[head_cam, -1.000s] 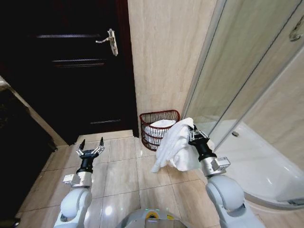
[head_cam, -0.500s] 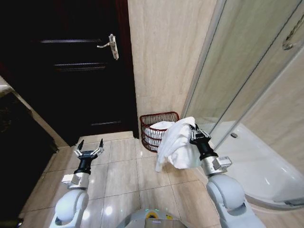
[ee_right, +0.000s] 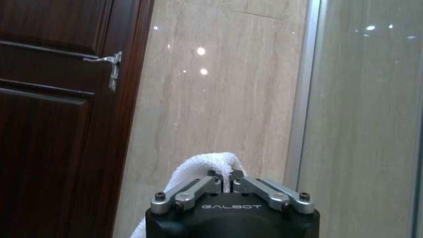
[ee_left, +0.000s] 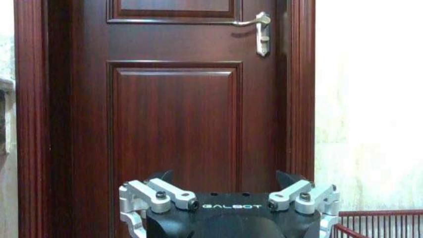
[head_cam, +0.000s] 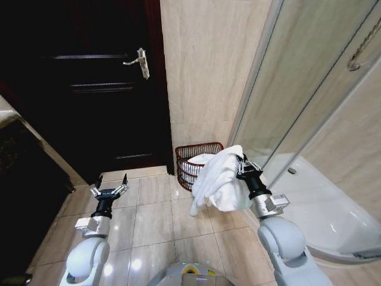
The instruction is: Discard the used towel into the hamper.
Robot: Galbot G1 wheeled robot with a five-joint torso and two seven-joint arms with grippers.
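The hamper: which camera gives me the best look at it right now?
The head view: the hamper stands whole against the wall, white cloth inside, the towel in the right gripper overlapping its near side. The left wrist view catches just a corner of its rim.

The white towel (head_cam: 219, 182) hangs bunched and draped, held up off the floor just near the hamper (head_cam: 193, 161), a reddish-brown open-weave basket on the floor at the far wall, white cloth inside.

dark door (head_cam: 95, 89) (silver handle (head_cam: 140, 62)), glass shower screen (head_cam: 297, 89), tiled floor (head_cam: 152, 217)
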